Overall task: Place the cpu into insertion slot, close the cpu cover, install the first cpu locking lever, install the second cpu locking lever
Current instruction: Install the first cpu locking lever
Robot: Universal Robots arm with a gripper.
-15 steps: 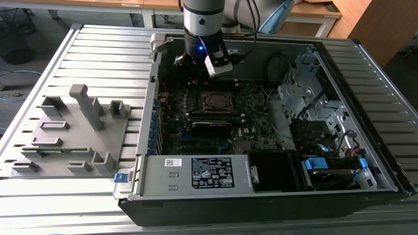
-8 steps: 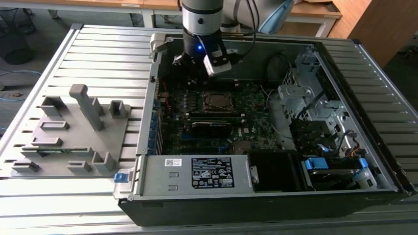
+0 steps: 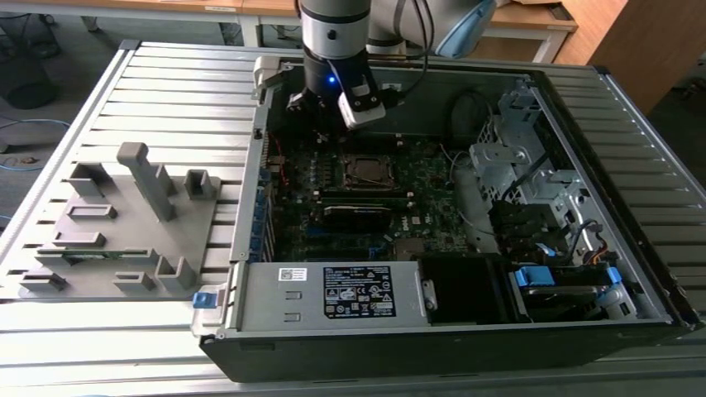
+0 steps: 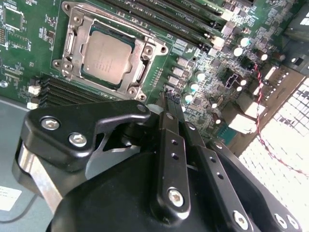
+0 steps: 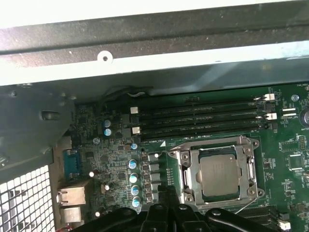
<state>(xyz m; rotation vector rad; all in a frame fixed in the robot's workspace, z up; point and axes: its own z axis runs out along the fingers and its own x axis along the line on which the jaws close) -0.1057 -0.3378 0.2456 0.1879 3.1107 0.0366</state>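
Exterior view: high, well back, looking down into the open computer case.
Both wrist views: close above the motherboard, angled differently, sharing the cpu.

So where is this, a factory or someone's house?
Probably a robotics lab or workshop: a robot arm hangs over an opened computer case lying on a slatted metal table, with a grey parts rack beside it and wooden desks behind.

In the first wrist view the edge cuts off most of my claw; in the exterior view the insertion slot is too small to read.
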